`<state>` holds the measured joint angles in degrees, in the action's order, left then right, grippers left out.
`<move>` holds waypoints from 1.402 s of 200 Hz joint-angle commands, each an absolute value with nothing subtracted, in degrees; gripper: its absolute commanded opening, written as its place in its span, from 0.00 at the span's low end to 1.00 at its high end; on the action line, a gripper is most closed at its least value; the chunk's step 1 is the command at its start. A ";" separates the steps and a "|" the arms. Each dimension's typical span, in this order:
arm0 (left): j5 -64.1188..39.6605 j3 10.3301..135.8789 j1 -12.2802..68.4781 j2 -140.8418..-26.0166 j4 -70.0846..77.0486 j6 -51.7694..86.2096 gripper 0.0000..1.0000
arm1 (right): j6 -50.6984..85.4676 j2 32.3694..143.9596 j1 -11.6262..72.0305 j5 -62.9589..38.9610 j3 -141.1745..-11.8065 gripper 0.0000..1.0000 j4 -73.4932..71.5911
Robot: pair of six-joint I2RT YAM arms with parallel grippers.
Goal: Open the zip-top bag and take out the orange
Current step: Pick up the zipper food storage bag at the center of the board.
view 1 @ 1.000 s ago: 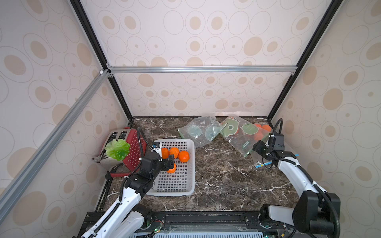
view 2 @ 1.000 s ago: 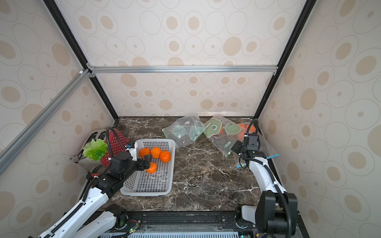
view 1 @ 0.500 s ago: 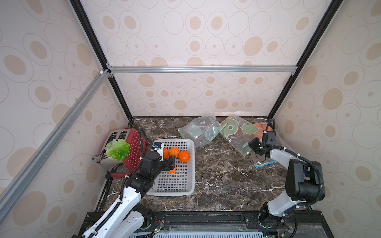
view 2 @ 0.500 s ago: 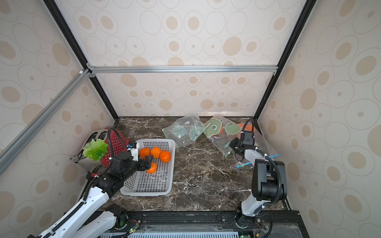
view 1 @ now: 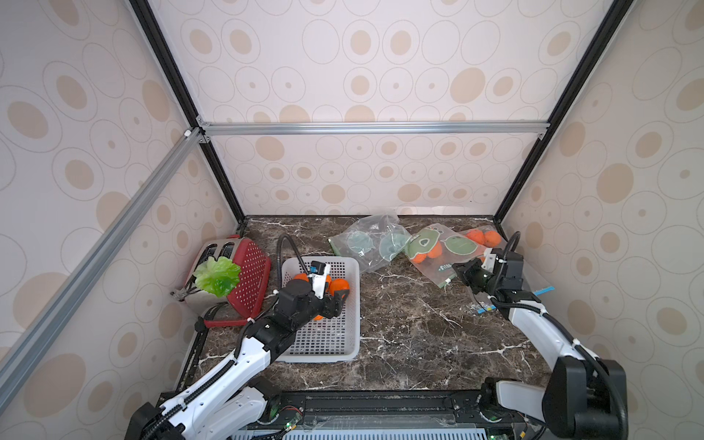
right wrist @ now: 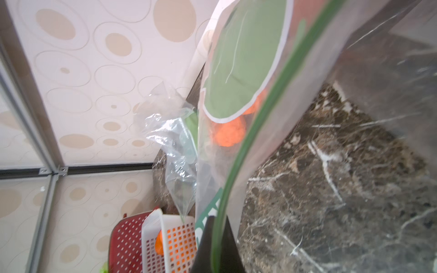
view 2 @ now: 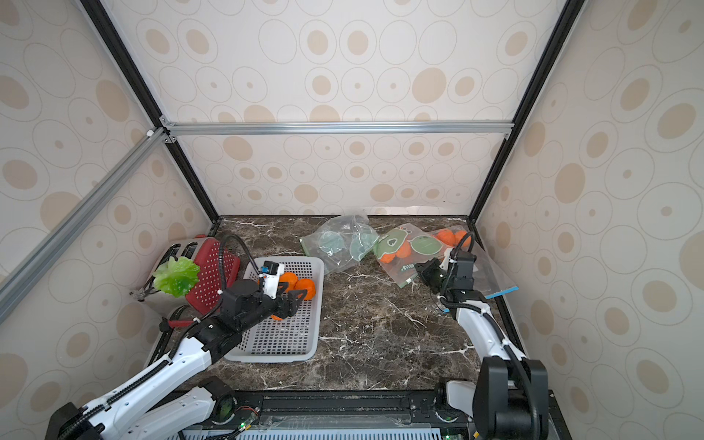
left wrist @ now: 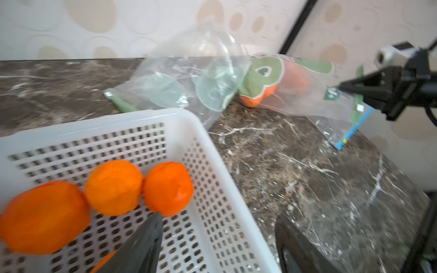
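The zip-top bag [view 1: 444, 253] [view 2: 413, 253] with green prints lies at the back right, with an orange [view 1: 435, 249] [right wrist: 228, 133] showing through the plastic. My right gripper [view 1: 458, 271] [view 2: 420, 268] [right wrist: 218, 236] is shut on the bag's green zip edge [right wrist: 260, 118] at its near corner. My left gripper [view 1: 340, 301] [view 2: 300, 299] [left wrist: 217, 236] hangs open over the white basket [view 1: 343, 344] [left wrist: 212, 151], holding nothing. Several loose oranges [view 1: 339, 285] [left wrist: 113, 186] rest in the basket just beyond its fingers [left wrist: 146, 238].
An empty clear bag [view 1: 365, 244] lies left of the printed one. Another bag with oranges [view 1: 485, 237] sits in the back right corner, and a blue-zipped bag edge [view 1: 543, 291] lies under my right arm. A toaster with a red cover [view 1: 247, 278] and lettuce [view 1: 217, 276] stands at left.
My right gripper moved slightly left to the bag's corner and shut on its zip edge. My left gripper's jaws narrowed a little and stayed over the basket.
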<state>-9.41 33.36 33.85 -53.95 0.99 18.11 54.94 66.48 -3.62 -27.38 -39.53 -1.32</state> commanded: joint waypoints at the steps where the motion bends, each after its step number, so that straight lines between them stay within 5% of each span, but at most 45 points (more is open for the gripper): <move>1: -12.29 38.08 37.55 -58.42 5.39 13.62 0.74 | 60.42 59.63 -2.83 -32.38 -36.70 0.00 3.48; 69: -10.52 50.70 52.90 -73.91 5.78 -2.07 0.71 | 66.49 46.27 0.86 -33.99 -38.31 0.00 11.85; 207: -15.55 43.25 54.29 -76.22 25.09 -15.11 0.61 | 70.49 47.81 6.37 -34.56 -44.60 0.00 10.38; 280: -8.97 45.06 60.09 -83.53 34.36 -22.67 0.59 | 70.84 49.72 7.03 -34.19 -45.42 0.00 8.96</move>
